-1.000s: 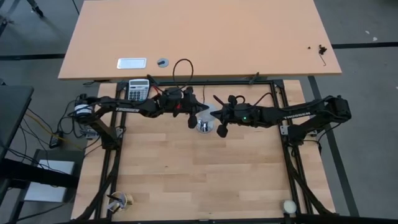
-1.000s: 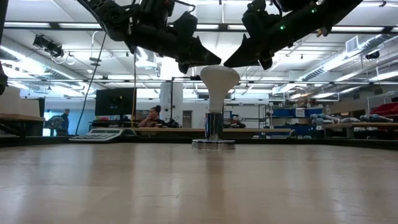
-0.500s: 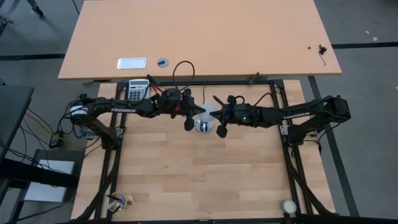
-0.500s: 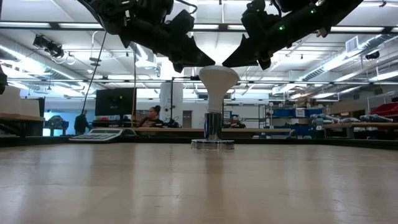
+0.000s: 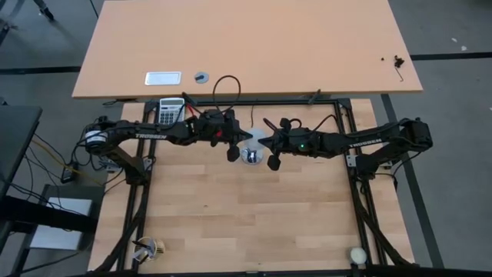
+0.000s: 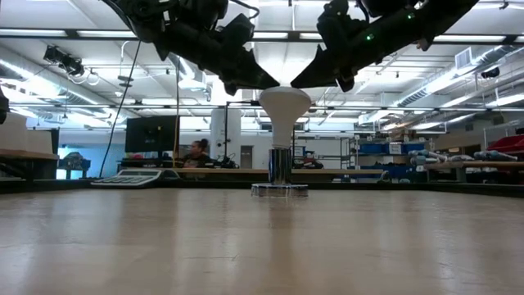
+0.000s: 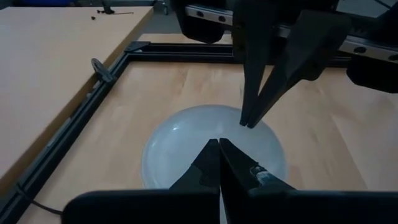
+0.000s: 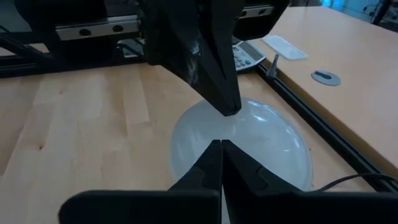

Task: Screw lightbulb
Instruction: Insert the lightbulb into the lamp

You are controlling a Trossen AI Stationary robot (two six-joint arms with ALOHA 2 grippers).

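That small white dome-topped lightbulb (image 6: 285,105) in its silver socket (image 6: 280,188) looks light, slick, fragile; both pinched-shut, empty tools, left (image 6: 260,80) and right (image 6: 307,79), just perch on the dome's very top.

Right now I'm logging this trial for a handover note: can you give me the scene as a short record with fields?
lightbulb: lightbulb upright in the silver socket, dome up
left claw: left claw shut, tips at the dome from one side
right claw: right claw shut, tips at the dome from the opposite side
grip: neither claw encloses the lightbulb
table extras: calculator at the back edge; cream ball at the front corner
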